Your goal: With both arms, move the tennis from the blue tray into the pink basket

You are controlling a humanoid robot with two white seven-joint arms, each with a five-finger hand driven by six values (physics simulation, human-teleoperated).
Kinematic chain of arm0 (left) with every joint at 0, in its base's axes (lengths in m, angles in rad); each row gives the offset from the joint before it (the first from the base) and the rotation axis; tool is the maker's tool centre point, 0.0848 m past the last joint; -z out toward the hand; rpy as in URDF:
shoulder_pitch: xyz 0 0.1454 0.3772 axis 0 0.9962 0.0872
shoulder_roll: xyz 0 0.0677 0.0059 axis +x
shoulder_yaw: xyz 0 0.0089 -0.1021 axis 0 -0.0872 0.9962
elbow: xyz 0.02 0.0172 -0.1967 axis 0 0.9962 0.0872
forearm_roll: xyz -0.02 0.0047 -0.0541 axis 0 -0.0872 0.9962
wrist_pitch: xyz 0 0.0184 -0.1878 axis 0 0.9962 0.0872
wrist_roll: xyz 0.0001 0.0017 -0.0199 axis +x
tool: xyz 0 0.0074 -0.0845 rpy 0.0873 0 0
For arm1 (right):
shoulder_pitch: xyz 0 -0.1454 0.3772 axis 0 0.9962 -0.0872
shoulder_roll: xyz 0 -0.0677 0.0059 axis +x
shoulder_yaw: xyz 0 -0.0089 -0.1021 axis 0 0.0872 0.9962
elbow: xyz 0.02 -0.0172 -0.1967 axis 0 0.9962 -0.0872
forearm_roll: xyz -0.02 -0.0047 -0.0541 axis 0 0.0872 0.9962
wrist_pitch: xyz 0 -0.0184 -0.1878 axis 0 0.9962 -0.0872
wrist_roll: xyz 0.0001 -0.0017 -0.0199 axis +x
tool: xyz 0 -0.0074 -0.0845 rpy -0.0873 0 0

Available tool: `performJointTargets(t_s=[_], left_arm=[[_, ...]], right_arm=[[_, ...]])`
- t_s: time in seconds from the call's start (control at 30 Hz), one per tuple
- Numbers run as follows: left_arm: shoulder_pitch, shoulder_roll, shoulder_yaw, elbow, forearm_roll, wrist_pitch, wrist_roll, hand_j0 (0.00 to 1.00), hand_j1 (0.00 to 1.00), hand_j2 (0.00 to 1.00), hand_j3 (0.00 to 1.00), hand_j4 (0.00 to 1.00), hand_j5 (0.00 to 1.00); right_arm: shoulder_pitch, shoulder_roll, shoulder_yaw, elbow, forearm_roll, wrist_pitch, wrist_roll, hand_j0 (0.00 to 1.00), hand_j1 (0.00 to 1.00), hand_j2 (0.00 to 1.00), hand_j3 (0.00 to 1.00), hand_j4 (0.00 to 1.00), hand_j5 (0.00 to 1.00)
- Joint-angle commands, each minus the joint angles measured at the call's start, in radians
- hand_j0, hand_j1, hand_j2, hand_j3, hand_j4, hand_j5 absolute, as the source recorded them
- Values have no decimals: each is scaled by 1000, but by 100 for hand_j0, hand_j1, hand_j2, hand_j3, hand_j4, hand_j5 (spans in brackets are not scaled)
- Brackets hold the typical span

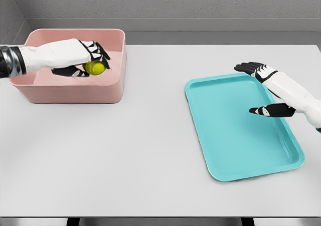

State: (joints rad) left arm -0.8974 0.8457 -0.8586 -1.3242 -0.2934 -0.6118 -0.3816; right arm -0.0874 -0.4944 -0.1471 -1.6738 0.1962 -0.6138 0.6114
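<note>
Head view: the left hand [85,58] reaches over the pink basket [70,88] with its fingers curled around the tennis ball [95,67], which hangs inside the basket's rim, above the floor as far as I can tell. The right hand [263,88] hovers over the blue tray [241,128], fingers spread, holding nothing. The ball should be light, a little springy, with a felt skin that grips well; a wrap across its widest part suits it, and once let go it will likely bounce
</note>
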Motion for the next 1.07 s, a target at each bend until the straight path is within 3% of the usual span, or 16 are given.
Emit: performJointTargets(t_s=[0.0,0.17,0.23,0.3,0.53,0.63,0.73,0.83,1.03], left_arm=[[0,1,21,63,10,1,-5,51,51,51,51,51,51],[-37,-13,27,174,8,1,-5,54,54,54,54,54,54],[-44,-16,27,194,7,1,-3,61,61,61,61,61,61],[-43,-19,27,183,8,1,3,100,100,100,100,100,100],[-41,-27,29,178,19,1,3,100,100,100,100,100,100],[-32,-11,36,131,25,1,3,100,100,100,100,100,100],[-26,24,38,140,95,1,3,100,100,100,100,100,100],[-14,92,52,143,95,1,3,100,100,100,100,100,100],[8,107,55,155,97,1,3,100,100,100,100,100,100]], right_arm=[[0,-1,0,0,-9,3,-1,100,100,100,100,100,100],[0,-1,0,0,-9,3,-1,100,100,100,100,100,100],[0,1,0,0,-9,3,-1,100,100,100,100,100,100],[-2,1,0,0,-6,3,-1,100,100,100,100,100,100],[-2,2,0,-1,-7,3,-1,100,100,100,100,100,100],[-2,2,0,-1,-7,3,-1,100,100,100,100,100,100],[-2,2,0,-1,-7,3,-1,100,100,100,100,100,100],[-2,2,1,-3,-7,3,-1,100,100,100,100,100,100],[-2,2,0,-3,-9,3,-1,100,100,100,100,100,100]])
